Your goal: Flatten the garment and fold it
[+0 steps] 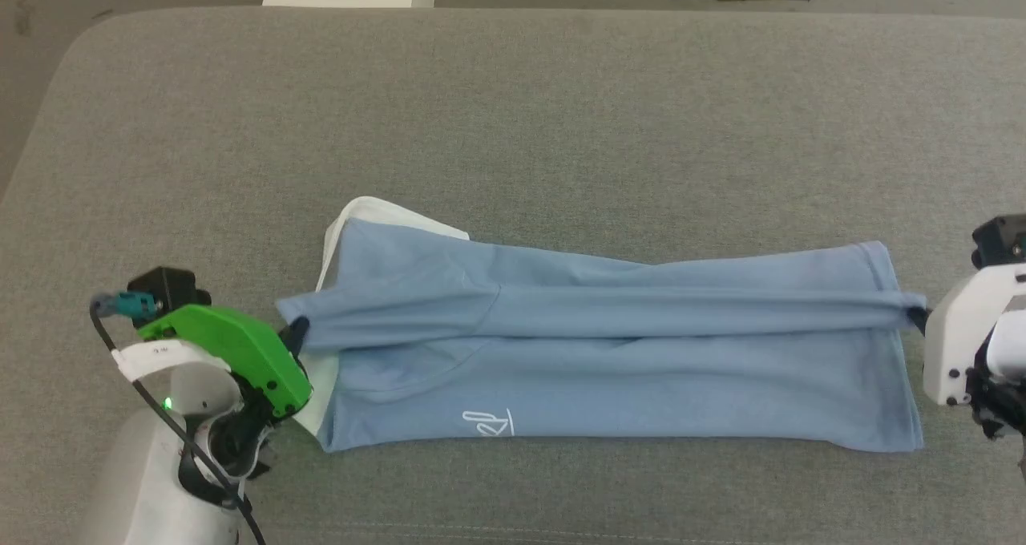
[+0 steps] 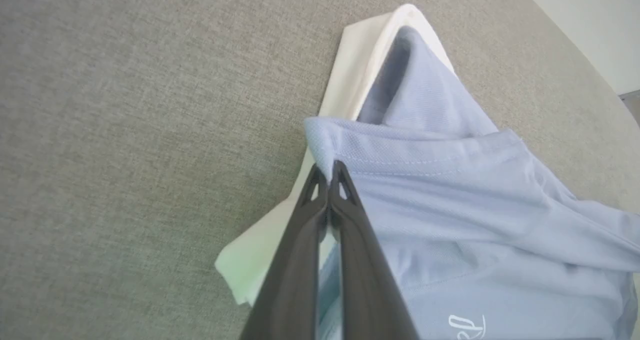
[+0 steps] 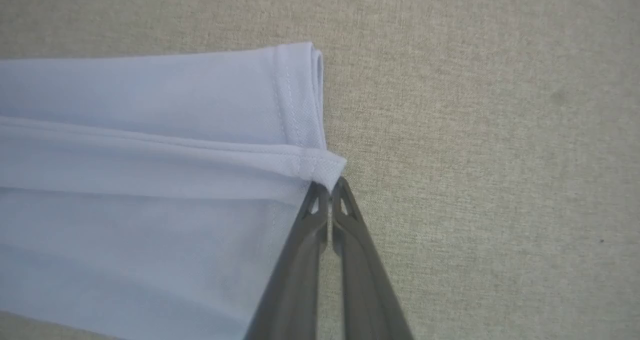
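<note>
Garment (image 1: 609, 385), fold-edge ends clamped in left hand (image 1: 295, 330), right hand (image 1: 918, 316); open cushion (image 1: 513, 128) around.

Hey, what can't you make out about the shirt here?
logo: left wrist view, cut off by the bottom edge; head view, too small to read.
garment, lower layers: head view, covered by the folded-over top layer.
right gripper, fingers: head view, mostly hidden behind its white wrist.

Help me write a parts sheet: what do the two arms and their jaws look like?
Left arm: pale grey, bright green cover, black cable, teal plug, white label band. Right arm: white housing, black fittings. Both jaws: long, dark, tapered, with triangular cut-outs near the tips.
</note>
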Available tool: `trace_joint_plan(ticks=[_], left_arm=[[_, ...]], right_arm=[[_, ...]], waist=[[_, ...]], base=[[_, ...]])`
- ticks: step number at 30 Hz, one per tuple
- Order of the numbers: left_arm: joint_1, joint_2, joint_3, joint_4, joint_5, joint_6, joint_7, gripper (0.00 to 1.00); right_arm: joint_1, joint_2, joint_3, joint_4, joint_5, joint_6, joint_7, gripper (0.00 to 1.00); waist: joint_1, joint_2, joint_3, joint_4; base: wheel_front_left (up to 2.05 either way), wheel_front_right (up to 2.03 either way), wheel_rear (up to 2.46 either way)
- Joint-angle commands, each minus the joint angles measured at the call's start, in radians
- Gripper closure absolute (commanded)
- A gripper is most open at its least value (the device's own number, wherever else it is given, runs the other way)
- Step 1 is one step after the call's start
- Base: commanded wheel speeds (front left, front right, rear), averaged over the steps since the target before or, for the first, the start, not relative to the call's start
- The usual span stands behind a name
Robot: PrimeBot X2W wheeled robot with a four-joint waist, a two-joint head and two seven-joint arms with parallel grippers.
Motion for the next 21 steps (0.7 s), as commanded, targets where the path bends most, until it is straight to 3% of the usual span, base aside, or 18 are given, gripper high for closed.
trace_joint_plan(ticks=[1, 8, 9, 10, 11, 21], left_arm=[[0.019, -0.002, 0.006, 0.02, -0.008, 0.005, -0.006, 1.0], [0.022, -0.006, -0.001, 0.117, -0.005, 0.0, -0.019, 1.0], [0.02, -0.005, -0.002, 0.125, -0.003, 0.0, -0.022, 0.38], [0.017, -0.004, -0.004, 0.131, -0.001, -0.002, -0.023, 0.0], [0.015, -0.001, -0.004, 0.138, -0.001, -0.002, -0.022, 0.0], [-0.002, 0.058, -0.002, 0.062, 0.001, 0.035, 0.069, 0.0]], right_arm=[[0.023, -0.002, -0.006, 0.009, -0.008, -0.002, 0.009, 1.0], [0.07, 0.021, -0.022, 0.021, -0.007, -0.002, 0.045, 1.0], [0.074, 0.027, -0.024, 0.021, -0.005, -0.002, 0.048, 0.79], [0.076, 0.029, -0.026, 0.018, -0.006, -0.002, 0.046, 0.51], [0.078, 0.031, -0.031, 0.017, -0.008, -0.002, 0.044, 0.0], [0.092, 0.048, -0.109, -0.04, 0.056, -0.002, 0.026, 0.0]], waist=[[0.0001, -0.0001, 0.003, 0.003], [0.0001, -0.0001, -0.013, 0.0], [0.0001, -0.0001, -0.02, -0.001], [0.0001, -0.0001, -0.027, -0.002], [0.0001, -0.0001, -0.036, -0.003], [0.0001, -0.0001, -0.163, -0.002]], base=[[0.0, 0.0, 0.0], [0.0, 0.0, 0.0], [0.0, 0.0, 0.0], [0.0, 0.0, 0.0], [0.0, 0.0, 0.0], [0.0, 0.0, 0.0]])
